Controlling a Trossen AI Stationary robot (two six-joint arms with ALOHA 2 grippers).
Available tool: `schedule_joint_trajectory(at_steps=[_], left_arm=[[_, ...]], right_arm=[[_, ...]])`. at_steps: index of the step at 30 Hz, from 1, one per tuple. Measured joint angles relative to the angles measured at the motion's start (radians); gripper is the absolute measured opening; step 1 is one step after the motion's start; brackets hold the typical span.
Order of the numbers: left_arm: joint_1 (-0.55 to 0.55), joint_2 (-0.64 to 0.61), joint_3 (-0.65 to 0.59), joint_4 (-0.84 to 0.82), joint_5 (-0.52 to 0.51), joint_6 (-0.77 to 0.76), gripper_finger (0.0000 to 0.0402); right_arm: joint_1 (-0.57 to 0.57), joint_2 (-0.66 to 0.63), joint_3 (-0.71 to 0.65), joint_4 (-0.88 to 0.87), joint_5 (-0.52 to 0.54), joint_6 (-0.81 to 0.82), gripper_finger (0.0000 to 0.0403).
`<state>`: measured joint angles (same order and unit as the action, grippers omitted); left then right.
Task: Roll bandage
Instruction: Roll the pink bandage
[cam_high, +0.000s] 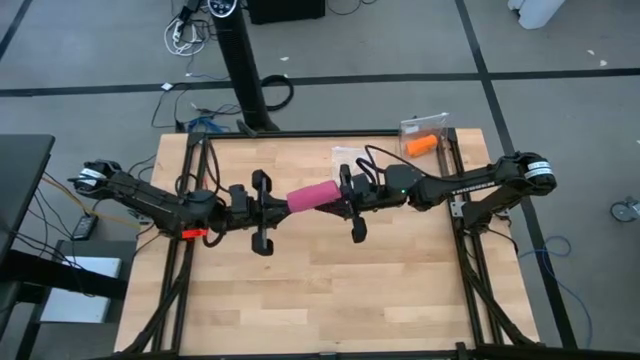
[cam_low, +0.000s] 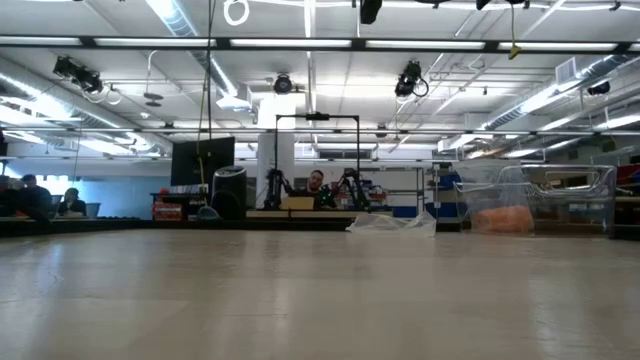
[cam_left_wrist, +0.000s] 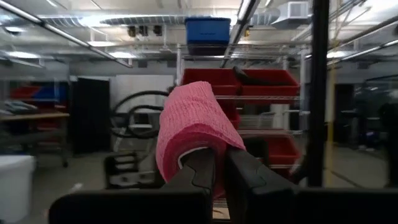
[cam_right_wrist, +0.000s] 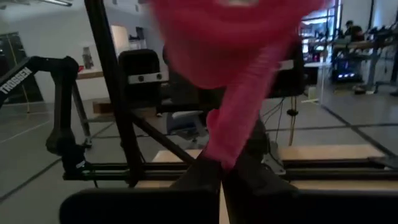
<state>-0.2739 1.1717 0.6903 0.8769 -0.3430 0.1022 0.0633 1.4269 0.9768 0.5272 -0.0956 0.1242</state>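
We held the bandage (cam_high: 313, 197) above mid-table, between both arms | left gripper (cam_high: 275, 203) clamped on one end | right gripper (cam_high: 340, 197) pinched tight on its strip.

The high view looks straight down on the whole table (cam_high: 330, 285) from well above. The low view sits at tabletop height, facing level across the table (cam_low: 320, 300) into the room. Each wrist view looks forward past its own arm's fingers, very close to the bandage (cam_left_wrist: 189, 127). Both wrist views share the bandage (cam_right_wrist: 239, 118), which the high view also shows over the table's middle.
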Motion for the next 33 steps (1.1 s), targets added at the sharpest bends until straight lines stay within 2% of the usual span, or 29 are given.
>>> schedule_joint_trajectory(at_steps=[8, 19, 23, 33], left_arm=[[-0.001, 0.013, -0.016, -0.035, -0.129, 0.137, 0.0021], [-0.003, 0.074, -0.026, -0.026, -0.167, 0.186, 0.0021], [-0.014, 0.077, -0.026, -0.037, -0.177, 0.185, 0.0021], [-0.028, 0.075, -0.023, -0.127, -0.187, 0.213, 0.0021]], right_arm=[[0.011, -0.001, 0.0, -0.011, -0.001, 0.015, 0.0003], [0.012, -0.007, -0.001, -0.002, 0.031, 0.037, 0.001], [0.012, -0.007, -0.002, 0.001, 0.063, 0.05, 0.0036], [0.011, -0.006, -0.003, -0.003, 0.069, 0.168, 0.0133]])
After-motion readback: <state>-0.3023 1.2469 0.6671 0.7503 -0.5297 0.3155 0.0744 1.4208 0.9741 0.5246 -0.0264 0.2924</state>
